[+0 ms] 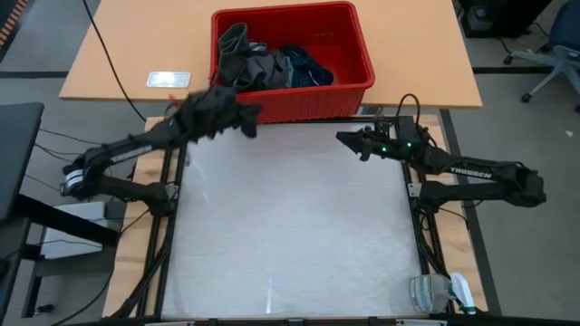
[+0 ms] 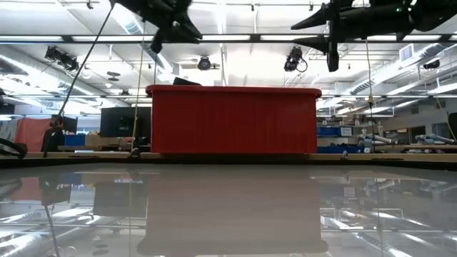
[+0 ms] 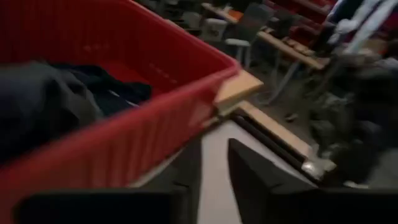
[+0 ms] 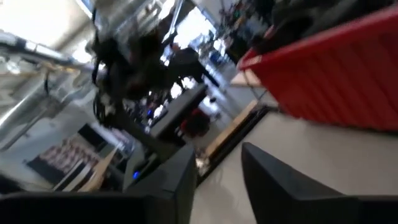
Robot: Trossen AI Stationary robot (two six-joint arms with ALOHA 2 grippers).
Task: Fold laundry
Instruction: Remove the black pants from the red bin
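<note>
The near half of the table (image 1: 290, 244) carries no garment. At about five o'clock on its near edge lies a small clear plastic item (image 1: 437, 292) that I cannot identify.

Farther back, the right end effector (image 1: 349, 140) hangs above the table at about two o'clock, pointing toward the middle. Its fingers (image 4: 180, 177) stand slightly apart with nothing between them.

The left end effector (image 1: 245, 116) hovers at about eleven o'clock, just beside the front wall of the basket (image 1: 353, 23). Its fingers (image 3: 261, 180) are parted a little and hold nothing. Both arms sit high and close to the basket, probably so that either can reach over the rim for a piece.

The laundry (image 1: 267, 65) lies bunched inside the red basket at twelve o'clock, beyond the table's far edge. A grey piece and a dark blue one show on top; nothing is spread for folding yet.

Beyond, on the wooden desk (image 1: 136, 45), a small white card (image 1: 169, 80) rests.
</note>
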